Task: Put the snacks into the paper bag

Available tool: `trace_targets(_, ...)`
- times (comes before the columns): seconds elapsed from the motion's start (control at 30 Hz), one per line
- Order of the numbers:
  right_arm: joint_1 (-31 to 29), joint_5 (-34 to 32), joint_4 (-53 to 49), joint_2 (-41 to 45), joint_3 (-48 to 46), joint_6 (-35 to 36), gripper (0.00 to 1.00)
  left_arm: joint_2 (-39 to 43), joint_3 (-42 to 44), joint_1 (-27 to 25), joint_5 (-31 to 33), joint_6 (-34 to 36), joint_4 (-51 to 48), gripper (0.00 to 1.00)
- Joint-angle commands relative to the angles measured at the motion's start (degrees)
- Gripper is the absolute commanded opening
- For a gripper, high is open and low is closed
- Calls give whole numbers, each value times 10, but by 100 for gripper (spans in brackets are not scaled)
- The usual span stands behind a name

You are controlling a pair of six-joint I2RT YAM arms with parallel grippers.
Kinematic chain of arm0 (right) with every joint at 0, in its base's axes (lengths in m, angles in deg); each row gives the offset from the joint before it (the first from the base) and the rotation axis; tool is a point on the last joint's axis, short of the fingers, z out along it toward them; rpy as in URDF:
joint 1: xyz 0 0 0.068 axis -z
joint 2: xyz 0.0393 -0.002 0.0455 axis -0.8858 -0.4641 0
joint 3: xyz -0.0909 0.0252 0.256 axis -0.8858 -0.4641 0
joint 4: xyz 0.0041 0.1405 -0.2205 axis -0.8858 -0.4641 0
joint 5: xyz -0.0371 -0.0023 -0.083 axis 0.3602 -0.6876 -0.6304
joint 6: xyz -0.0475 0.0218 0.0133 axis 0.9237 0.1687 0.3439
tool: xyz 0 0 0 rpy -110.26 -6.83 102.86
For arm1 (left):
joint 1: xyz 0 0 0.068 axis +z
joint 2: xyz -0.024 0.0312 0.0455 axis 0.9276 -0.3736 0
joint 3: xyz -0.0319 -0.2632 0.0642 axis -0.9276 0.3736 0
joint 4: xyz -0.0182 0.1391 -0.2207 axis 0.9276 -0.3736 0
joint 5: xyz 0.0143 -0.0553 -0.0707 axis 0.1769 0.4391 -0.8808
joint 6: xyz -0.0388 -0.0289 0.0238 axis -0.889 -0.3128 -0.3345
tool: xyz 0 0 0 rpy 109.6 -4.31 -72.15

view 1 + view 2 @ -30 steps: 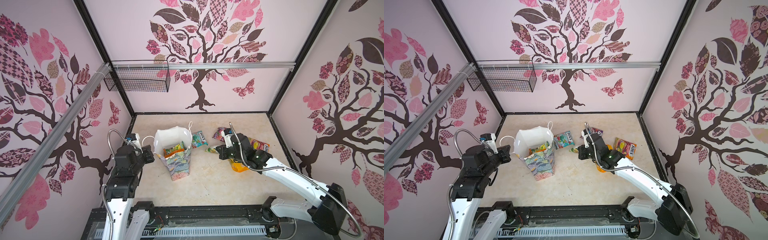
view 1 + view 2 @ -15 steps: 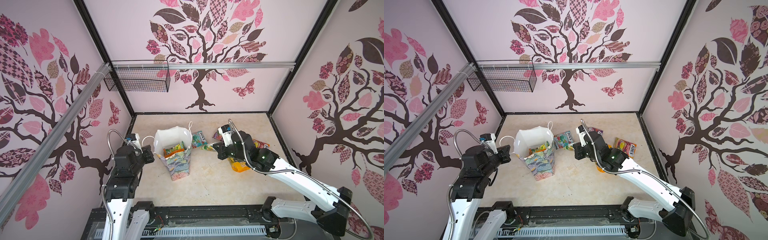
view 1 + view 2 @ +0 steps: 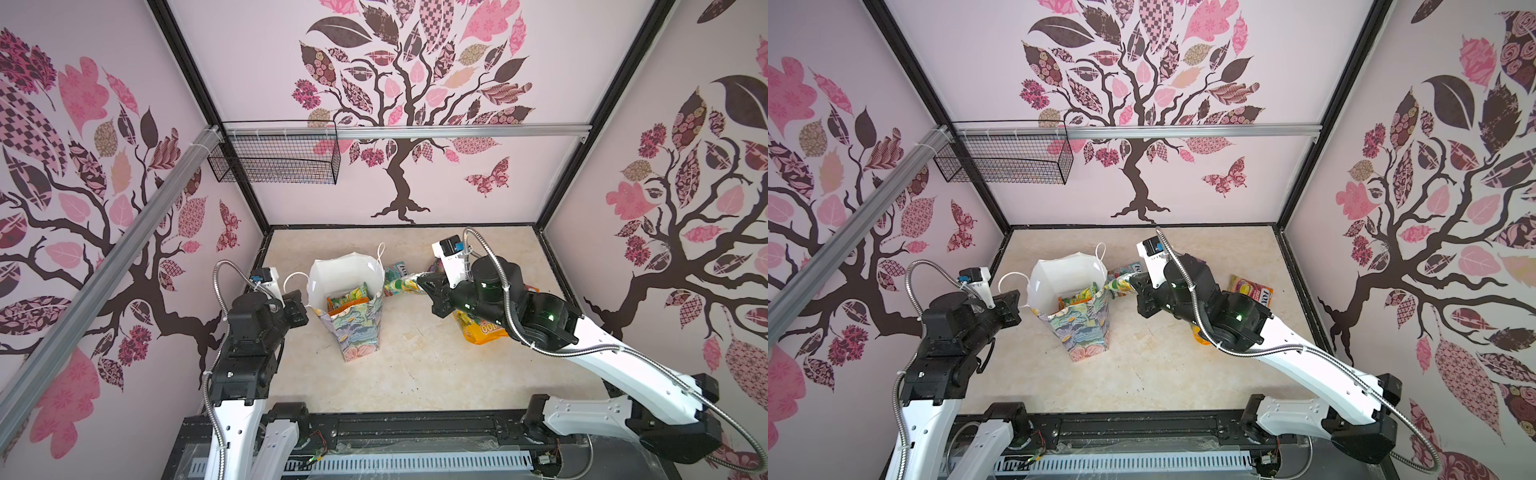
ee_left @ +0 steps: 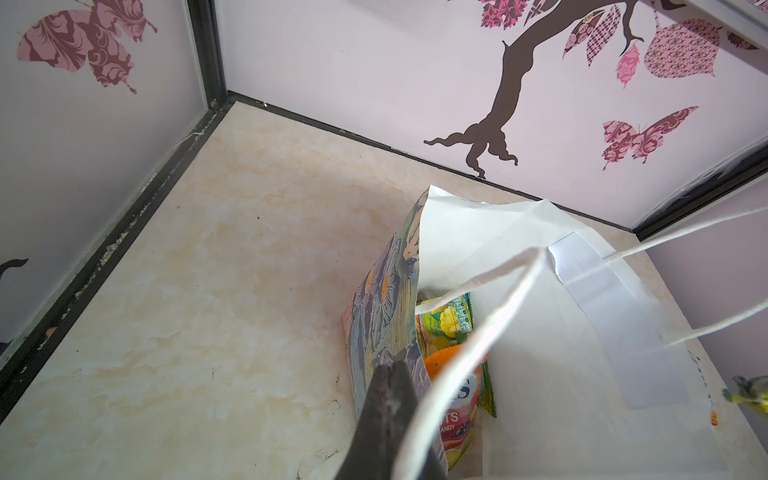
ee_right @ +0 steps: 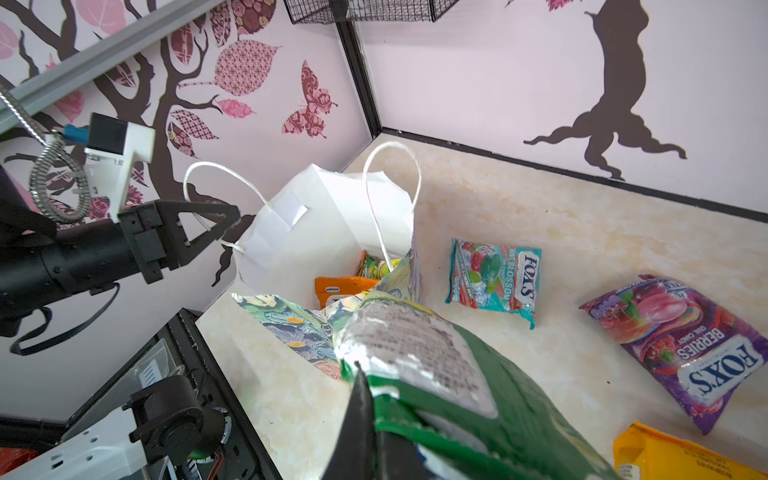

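The paper bag point(image 3: 353, 332) point(image 3: 1079, 332) stands open at the left of the floor, with several snacks point(image 3: 347, 298) point(image 4: 451, 386) inside. My left gripper point(image 3: 300, 305) point(image 4: 392, 370) is shut on nothing, just outside the bag's left rim beside a white cord handle point(image 5: 199, 183). My right gripper point(image 3: 424, 284) point(image 5: 368, 386) is shut on a green snack pouch point(image 3: 401, 286) point(image 3: 1119, 286) point(image 5: 457, 374), held in the air just right of the bag's rim. On the floor lie a teal pouch point(image 5: 494, 278), a purple pouch point(image 5: 681, 345) and an orange-yellow one point(image 3: 482, 328) point(image 5: 665, 453).
A black wire basket point(image 3: 274, 158) hangs from the rail at the back left. Another pouch point(image 3: 1252, 289) lies near the right wall. The walls close the floor in on three sides, and a black frame bar point(image 3: 415, 428) runs along the front.
My right gripper has lifted the green pouch and carried it left, up to the bag's rim. The left arm and the bag have stayed still.
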Motion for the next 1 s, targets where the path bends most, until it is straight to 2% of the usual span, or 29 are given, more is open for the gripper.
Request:
trace_targets(0.0, -25, -36, 6, -17, 55, 29, 0, 6, -11, 2, 2, 4, 3, 3)
trace_targets(0.13, -66, -75, -9, -42, 110, 51, 0, 4, -9, 2, -6, 1, 6, 3)
trace_targets(0.37, -101, -95, -39, -93, 212, 76, 0, 5, -7, 2, -5, 1, 6, 3)
trace_targets(0.8, -134, -61, -181, -325, 551, 91, 0, 7, -6, 2, -7, 2, 5, 3)
trace_targets(0.97, -135, -74, -178, -390, 606, 92, 0, 7, -6, 2, -9, 0, 6, 3)
